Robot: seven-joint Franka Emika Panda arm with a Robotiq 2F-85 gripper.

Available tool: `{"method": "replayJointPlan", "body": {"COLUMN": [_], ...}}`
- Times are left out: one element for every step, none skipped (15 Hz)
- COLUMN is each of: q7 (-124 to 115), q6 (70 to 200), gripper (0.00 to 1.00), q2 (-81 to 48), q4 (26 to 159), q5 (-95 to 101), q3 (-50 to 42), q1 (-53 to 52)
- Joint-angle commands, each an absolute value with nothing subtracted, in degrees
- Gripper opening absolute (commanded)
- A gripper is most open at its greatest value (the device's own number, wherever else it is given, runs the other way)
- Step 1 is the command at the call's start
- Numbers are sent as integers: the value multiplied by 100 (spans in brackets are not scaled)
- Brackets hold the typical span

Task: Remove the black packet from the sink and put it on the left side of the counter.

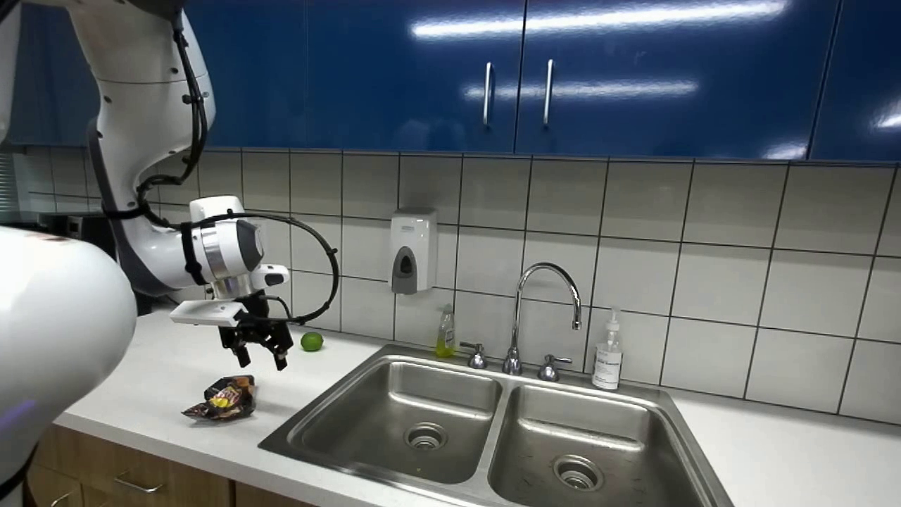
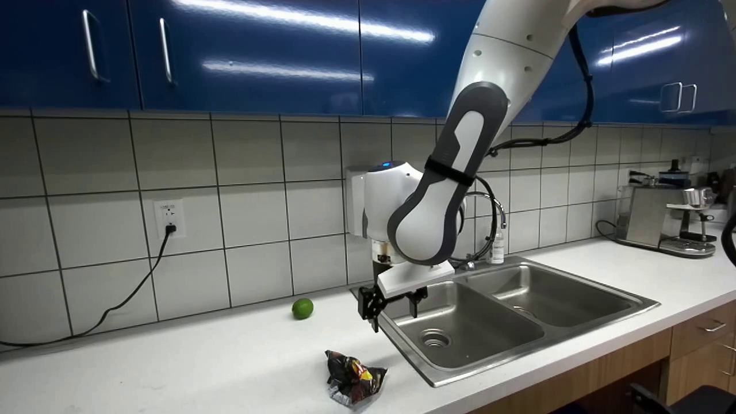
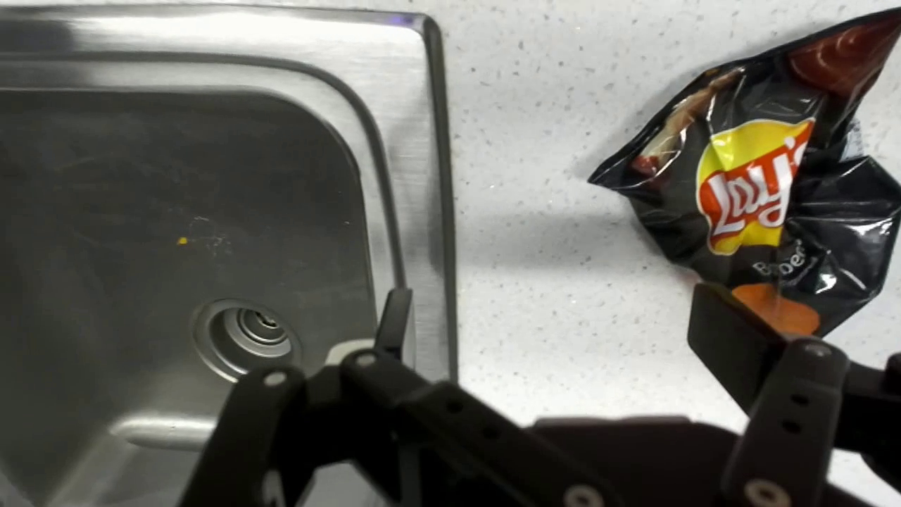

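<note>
Speckled white counter [image 3: 524,331] beneath the fingers [image 3: 732,341], which stand wide apart, holding nothing; tiled wall [image 1: 633,211] behind them, blue cabinets [image 1: 415,91] higher up. Black packet [image 1: 227,399] lies on the counter beside the sink [image 3: 417,183], lower than the fingers and apart from them. Yellow-red logo [image 3: 757,184] reads "Lay's"; smaller print [image 3: 783,263] unclear.

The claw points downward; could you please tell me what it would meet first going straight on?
Probably the white counter beside the sink rim, though the rim might come first; depth is unclear.
</note>
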State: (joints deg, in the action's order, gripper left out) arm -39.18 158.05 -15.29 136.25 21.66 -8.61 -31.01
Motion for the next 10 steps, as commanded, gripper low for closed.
{"method": "replayJointPlan", "body": {"q7": [-3782, -3740, -3690, -3642, -3623, -3537, -3486, -3421, -3332, -3242], "q6": [15388, 15319, 15253, 15179, 15110, 15051, 14998, 14936, 14881, 14831], "gripper": [100, 100, 100, 100, 100, 100, 100, 100, 100, 100], "q2": [-785, -651, -496, -367, -203, -55, 130, 294, 452, 617], "q4": [14048, 14137, 14251, 14344, 14470, 14586, 14725, 14847, 14972, 15099], "q5": [2105, 2103, 2084, 2048, 2062, 2005, 2014, 1998, 1970, 1944], "q3": [-526, -458, -396, -322, -269, -193, -138, -83, -25, 28], "q1": [-2487, -2344, -2198, -2059, -1932, -1795, -1670, -1557, -1443, -1338]}}
